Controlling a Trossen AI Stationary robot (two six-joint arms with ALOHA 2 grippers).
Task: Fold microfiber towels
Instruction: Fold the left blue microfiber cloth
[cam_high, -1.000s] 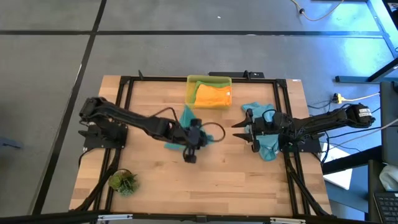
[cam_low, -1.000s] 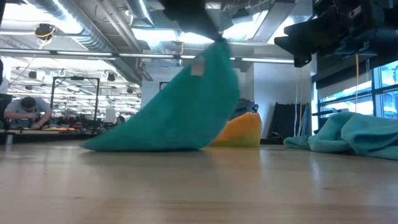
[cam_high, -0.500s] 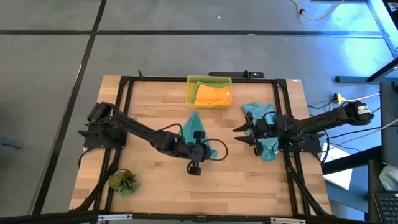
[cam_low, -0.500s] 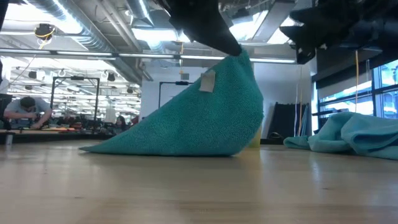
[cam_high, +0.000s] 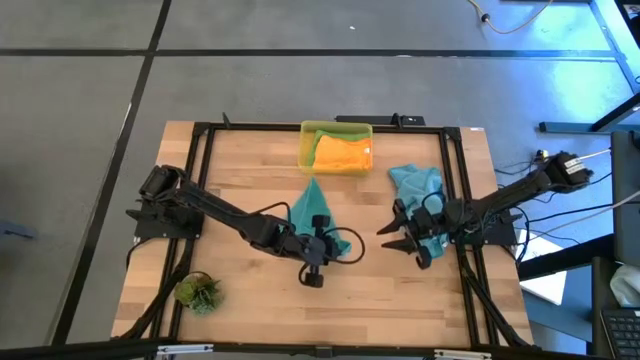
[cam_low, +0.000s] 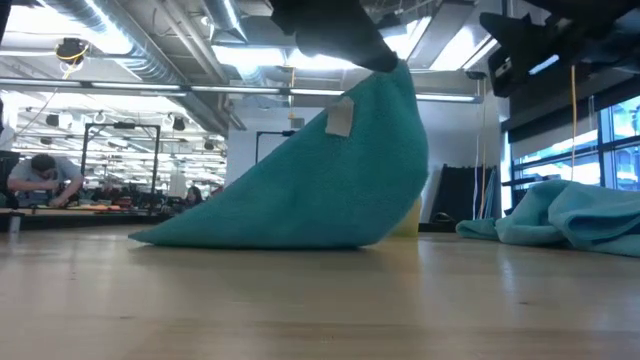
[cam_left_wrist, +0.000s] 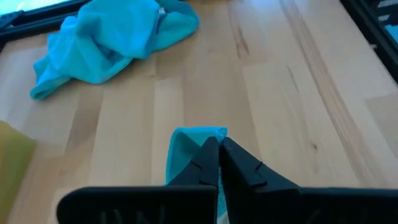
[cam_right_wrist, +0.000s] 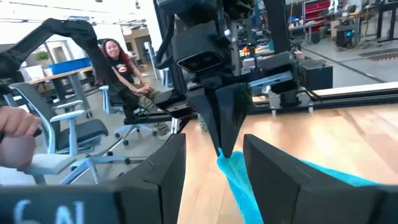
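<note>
A teal microfiber towel (cam_low: 310, 185) stands like a tent at the table's middle, its lower edge on the wood, with my left gripper (cam_high: 318, 248) shut on its raised top. A second teal towel (cam_high: 416, 184) lies crumpled at the right. It also shows in the left wrist view (cam_left_wrist: 109, 38). An orange towel (cam_high: 343, 152) lies in the yellow bin (cam_high: 306, 148) at the far edge. My right gripper (cam_high: 396, 243) hovers open to the right of the held towel, pointing level at it, with nothing between its fingers (cam_right_wrist: 273, 171). My left gripper pinches the raised end of the teal towel (cam_left_wrist: 196, 137) between its two shut fingers, and a little cloth pokes out past the tips. The fingers slant down from the table's left. The towel hangs below them, sloping away to its lower edge (cam_low: 250, 240) on the table.
A small green plant tuft (cam_high: 198, 292) sits at the near left corner. A dark frame (cam_high: 200, 160) runs round the table top. Bare wood lies along the near side. People sit at desks in the room behind.
My left gripper has moved toward the table's near edge and a little right, drawing the towel's held end over while the lower edge stayed on the wood; the cloth now bellies out wider. My right gripper has swung toward the near edge and turned toward the held towel.
</note>
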